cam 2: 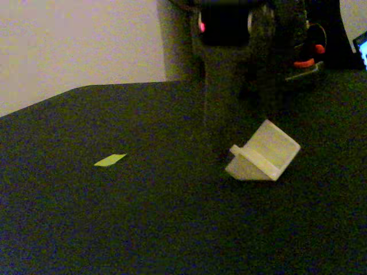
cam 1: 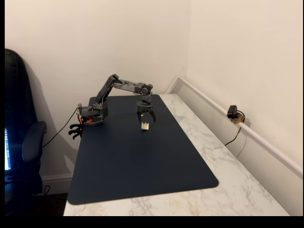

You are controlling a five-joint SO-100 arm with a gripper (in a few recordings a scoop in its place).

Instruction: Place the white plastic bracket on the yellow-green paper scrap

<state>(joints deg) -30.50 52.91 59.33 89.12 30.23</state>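
On the dark mat (cam 1: 142,161), toward its far side, the gripper (cam 1: 145,116) hangs just above the white plastic bracket (cam 2: 262,158), fingers spread and holding nothing. From the bracket, the yellow-green paper scrap (cam 2: 109,160) lies well apart to the left in the low fixed view, so the carry must run leftward.

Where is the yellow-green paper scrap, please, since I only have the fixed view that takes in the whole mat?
Observer: In a fixed view low over the mat, the yellow-green paper scrap lies flat, left of the white plastic bracket and clearly apart from it.
Operator: Thank you. Is the bracket lifted?
Observer: It seems to rest on the dark mat, tipped onto an edge, with the claw just above it.
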